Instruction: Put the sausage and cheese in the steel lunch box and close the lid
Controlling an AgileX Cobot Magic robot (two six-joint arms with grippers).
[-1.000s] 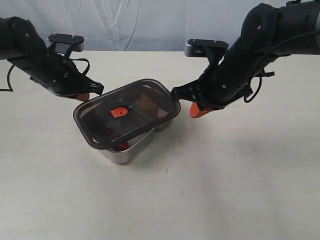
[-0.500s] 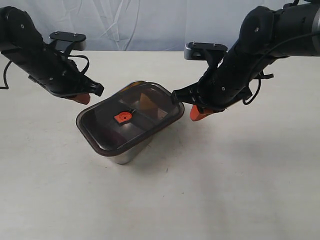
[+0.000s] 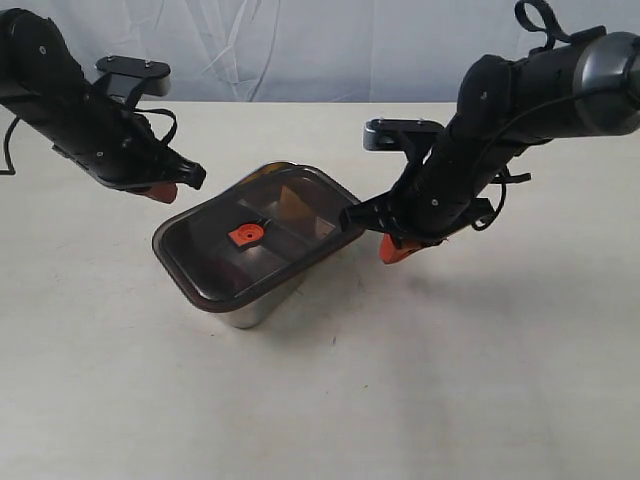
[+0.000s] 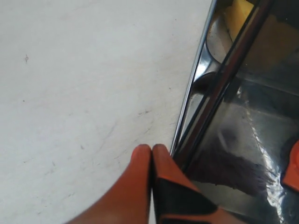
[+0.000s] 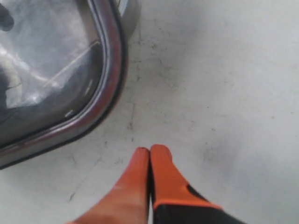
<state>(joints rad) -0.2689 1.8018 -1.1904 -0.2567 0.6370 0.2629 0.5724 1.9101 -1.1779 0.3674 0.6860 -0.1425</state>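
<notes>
The dark see-through lid (image 3: 262,232) lies flat on the steel lunch box (image 3: 252,313), its orange tab (image 3: 244,234) in the middle. Through the lid the cheese (image 3: 293,204) shows as a brownish-yellow wedge at the far end; it is also in the left wrist view (image 4: 244,10). The sausage is hidden under the dark lid. My left gripper (image 3: 166,191) is shut and empty, just off the lid's left corner, its tips (image 4: 152,148) next to the lid rim (image 4: 219,88). My right gripper (image 3: 396,249) is shut and empty, on the table side of the lid's right corner (image 5: 110,70).
The box stands on a pale scuffed tabletop (image 3: 450,380). A light cloth backdrop (image 3: 300,40) hangs behind the table's far edge. Both dark arms lean in over the table from the left and right.
The lid has gone from tilted, with the box's front showing, to flat on the box. The right gripper has moved down beside the lid's corner; the left has barely moved.
</notes>
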